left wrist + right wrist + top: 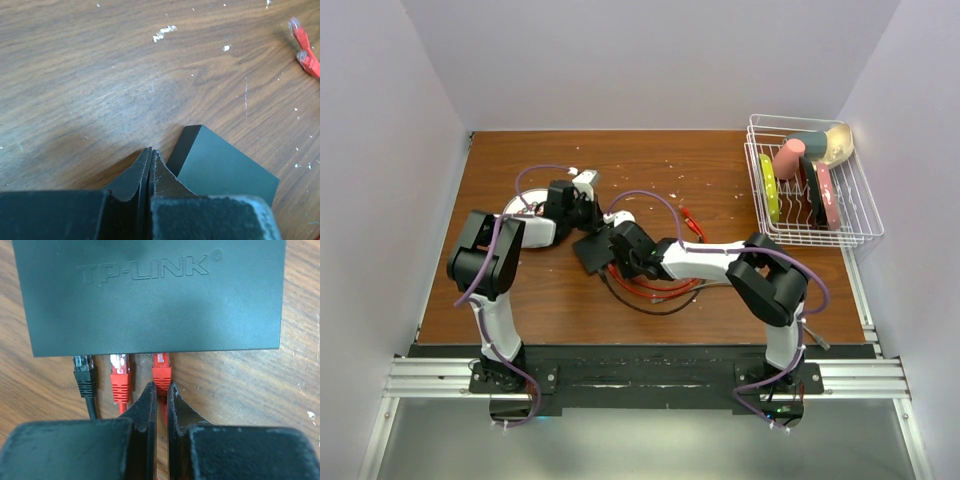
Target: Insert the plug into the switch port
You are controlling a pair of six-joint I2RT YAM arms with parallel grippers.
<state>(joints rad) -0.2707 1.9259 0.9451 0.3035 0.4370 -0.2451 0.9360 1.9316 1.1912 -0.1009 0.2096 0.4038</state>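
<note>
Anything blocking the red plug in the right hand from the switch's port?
Nothing visible. The red plug in the right hand meets the switch edge; the second red plug and black plug sit beside it.

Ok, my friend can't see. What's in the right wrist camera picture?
The right gripper pinches the back of a red plug whose tip meets the edge of the black TP-LINK switch. Left of it, another red plug and a black plug sit at the same edge, all on a wooden table.

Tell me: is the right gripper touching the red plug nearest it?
Touching. The right wrist view shows the right gripper closed on the rear of the red plug, with no gap on either side.
</note>
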